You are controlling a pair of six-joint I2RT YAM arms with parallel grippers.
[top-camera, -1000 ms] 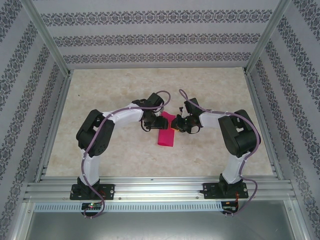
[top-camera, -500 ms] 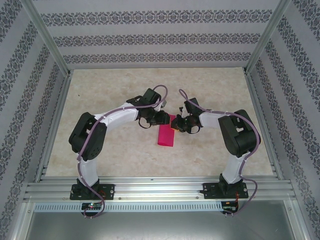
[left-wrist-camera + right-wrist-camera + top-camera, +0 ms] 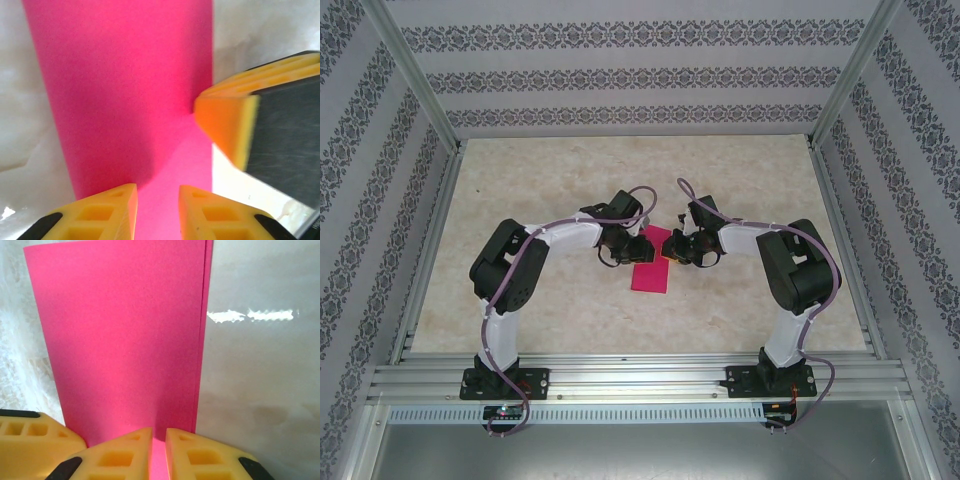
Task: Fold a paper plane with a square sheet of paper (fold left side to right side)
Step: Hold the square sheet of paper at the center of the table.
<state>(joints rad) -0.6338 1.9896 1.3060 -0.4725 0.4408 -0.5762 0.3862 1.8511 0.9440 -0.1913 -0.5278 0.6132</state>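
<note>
The square sheet of paper point(image 3: 651, 277), bright magenta-pink, lay flat on the marbled table point(image 3: 520, 190) as a narrow rectangle, doubled over on itself. In the right wrist view we saw two layers along its right-hand edge, the upper one set just inside the lower. In the top view its far end sat between the two grippers, and the rest of it ran from them toward the arm bases.

The left gripper point(image 3: 158, 214) stood over the sheet with its jaws apart. A clear gap showed between the yellow fingers point(image 3: 107, 215), and pink paper showed through that gap and ran on ahead of the tips. We could not tell whether the tips touched the sheet.

The right gripper point(image 3: 159, 450) faced the left one across the sheet, the two heads close together. Its jaws stood almost together, with only a thin slit between them, and pink showed in that slit. We could not tell whether they pinched the paper or only rested on it. The sheet extended straight ahead of these tips.

In the left wrist view, one yellow-padded finger of the right gripper sat ahead and to the right of the left tips, its corner over the sheet's right-hand edge. In the right wrist view, a left-gripper finger sat just beside the right gripper, on its left.
</note>
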